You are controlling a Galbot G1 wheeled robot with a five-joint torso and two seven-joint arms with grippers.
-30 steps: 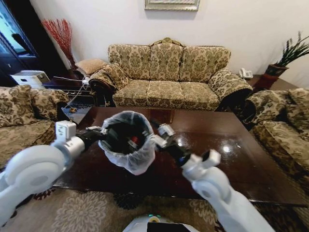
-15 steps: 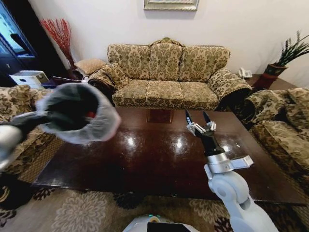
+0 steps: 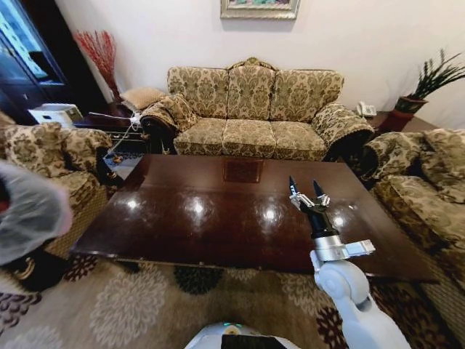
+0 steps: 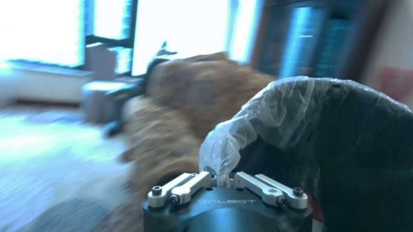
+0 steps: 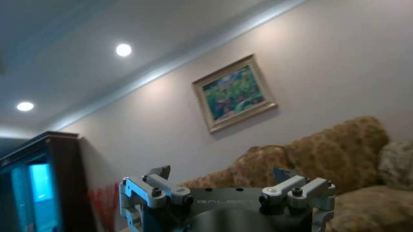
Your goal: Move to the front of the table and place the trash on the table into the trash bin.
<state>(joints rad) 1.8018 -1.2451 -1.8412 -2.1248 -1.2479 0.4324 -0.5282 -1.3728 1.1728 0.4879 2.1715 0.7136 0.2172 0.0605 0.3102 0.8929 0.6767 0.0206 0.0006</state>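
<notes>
Jaws pinch trash bin [image 4: 335, 145] liner; right gripper [image 3: 308, 190] spread

The head view looks down and forward over the table [image 3: 240, 218] toward the far sofa [image 3: 251, 109]. The right wrist view tilts upward at that sofa and the painting [image 5: 234, 93] above. The left wrist view, close and blurred, seemingly faces the left armchair [image 4: 187, 111].
</notes>
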